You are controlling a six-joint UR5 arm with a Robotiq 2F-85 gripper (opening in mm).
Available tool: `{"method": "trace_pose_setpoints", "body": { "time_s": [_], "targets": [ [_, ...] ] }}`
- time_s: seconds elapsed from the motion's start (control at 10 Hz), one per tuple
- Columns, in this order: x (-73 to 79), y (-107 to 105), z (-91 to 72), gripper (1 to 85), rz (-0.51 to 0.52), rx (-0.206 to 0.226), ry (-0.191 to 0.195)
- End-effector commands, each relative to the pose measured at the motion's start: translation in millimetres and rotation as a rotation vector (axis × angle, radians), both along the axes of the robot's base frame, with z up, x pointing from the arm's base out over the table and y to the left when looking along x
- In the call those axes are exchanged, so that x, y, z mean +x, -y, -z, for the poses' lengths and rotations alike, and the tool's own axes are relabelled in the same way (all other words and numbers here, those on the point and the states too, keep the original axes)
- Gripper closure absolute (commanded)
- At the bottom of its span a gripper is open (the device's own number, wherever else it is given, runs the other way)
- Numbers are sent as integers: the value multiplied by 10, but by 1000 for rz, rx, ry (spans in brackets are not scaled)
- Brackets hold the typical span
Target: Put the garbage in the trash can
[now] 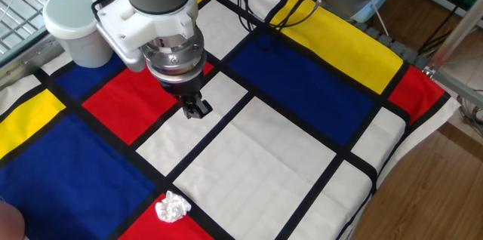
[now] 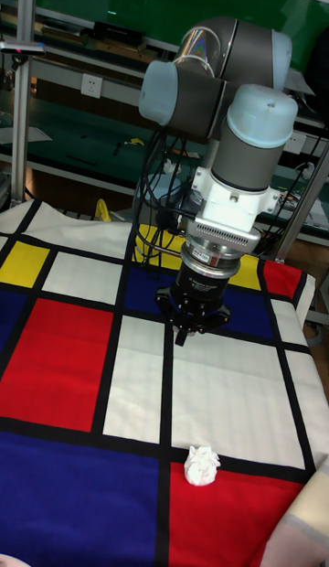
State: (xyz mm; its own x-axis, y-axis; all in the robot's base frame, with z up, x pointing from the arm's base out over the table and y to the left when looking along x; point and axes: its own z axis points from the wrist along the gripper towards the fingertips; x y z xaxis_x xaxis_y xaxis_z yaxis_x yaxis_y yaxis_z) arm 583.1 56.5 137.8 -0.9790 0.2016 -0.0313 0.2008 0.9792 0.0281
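Down at the near edge of the table point(image 1: 317, 66), the paper wad point(image 1: 171, 208) point(image 2: 200, 465) lies alone, well apart from the gripper point(image 1: 195, 108) point(image 2: 181, 333), fingers together above the middle, and the white cup point(image 1: 75, 27) at the far-left corner.

The surface point(image 1: 302, 157) is wearing a matt woven cloth point(image 2: 82, 347), faintly creased. The garbage point(image 1: 171, 208) is looking like soft, rough crumpled paper. The trash can point(image 1: 75, 27) is showing smooth, dull white plastic. The arm point(image 2: 247, 119) is gleaming in glossy grey plastic and ribbed brushed metal, and the gripper point(image 1: 196, 109) is appearing matt black.
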Motion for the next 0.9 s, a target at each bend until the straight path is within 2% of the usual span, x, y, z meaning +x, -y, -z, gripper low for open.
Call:
{"method": "trace_pose_setpoints", "body": {
  "time_s": [0.0,0.1,0.3,0.4,0.5,0.6,0.8],
  "targets": [
    [223,-10,-32,757,19,9,86],
    [176,-14,-27,757,20,10,67],
    [-153,-27,-14,790,-56,13,-57],
    [-253,1,-17,847,-84,4,-95],
    [-221,-35,-17,847,-87,17,-82],
    [-129,-99,-17,847,-85,40,-46],
    [-81,-126,-19,840,-82,50,-27]
  ]
}}
